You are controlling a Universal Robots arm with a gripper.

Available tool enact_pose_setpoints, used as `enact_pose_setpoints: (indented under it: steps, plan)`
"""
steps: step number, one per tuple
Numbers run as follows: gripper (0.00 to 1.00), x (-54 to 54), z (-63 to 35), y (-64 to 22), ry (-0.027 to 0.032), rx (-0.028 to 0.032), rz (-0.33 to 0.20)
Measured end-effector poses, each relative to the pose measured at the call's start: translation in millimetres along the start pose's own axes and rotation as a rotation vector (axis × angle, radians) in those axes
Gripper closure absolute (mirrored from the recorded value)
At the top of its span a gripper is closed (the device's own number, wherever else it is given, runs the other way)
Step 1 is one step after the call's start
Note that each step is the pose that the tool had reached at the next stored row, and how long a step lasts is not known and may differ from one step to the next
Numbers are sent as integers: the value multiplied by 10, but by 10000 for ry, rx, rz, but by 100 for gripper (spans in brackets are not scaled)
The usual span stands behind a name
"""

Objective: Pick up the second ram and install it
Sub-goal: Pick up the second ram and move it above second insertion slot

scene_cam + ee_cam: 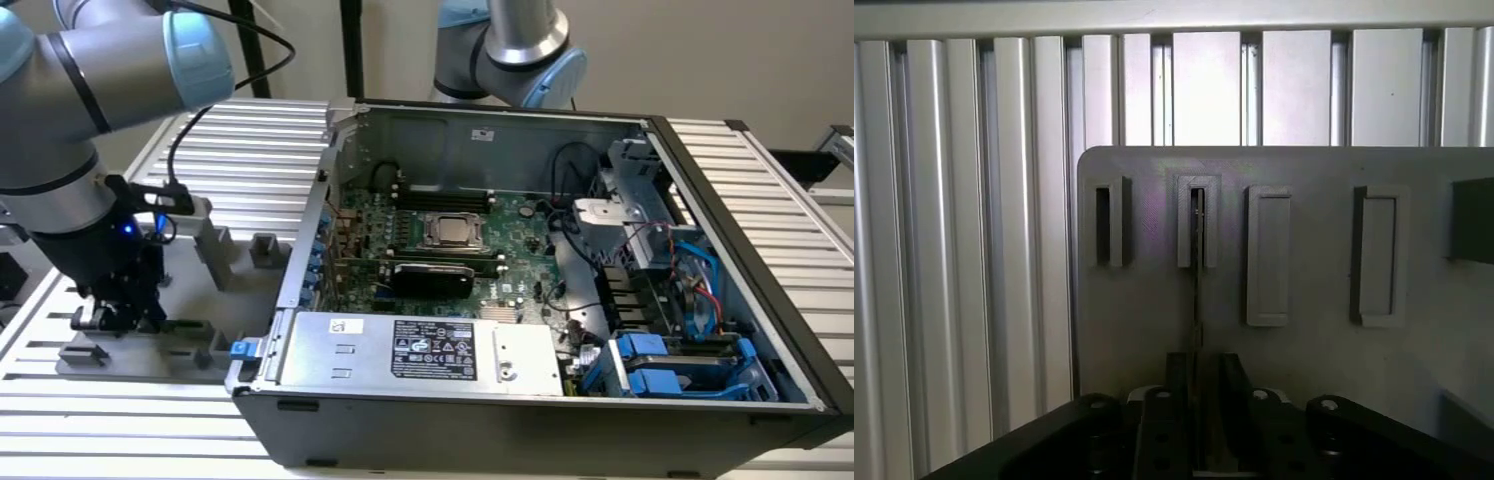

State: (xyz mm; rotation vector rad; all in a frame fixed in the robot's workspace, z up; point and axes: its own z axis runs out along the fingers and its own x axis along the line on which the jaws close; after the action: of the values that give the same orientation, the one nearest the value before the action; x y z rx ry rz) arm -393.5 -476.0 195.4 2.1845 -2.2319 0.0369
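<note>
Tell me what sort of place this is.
Probably a robotics lab bench for computer assembly: a robot arm over a grey fixture plate, an opened computer case, a slatted aluminium table.

Soft, even room light; the ribbed table glares pale, while the computer case holds shadow inside. Close up, the gripper is dark against a dim grey plate.

Computer case sitting on the counter, fixture plate lying to the exterior view's left of it — claw hanging over the plate.
</note>
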Motion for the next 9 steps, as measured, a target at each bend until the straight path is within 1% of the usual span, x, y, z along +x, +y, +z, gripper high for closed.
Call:
enact_pose_setpoints:
  steps: [9]
  plan:
    - [100, -1, 4, 1, -1, 0, 0]
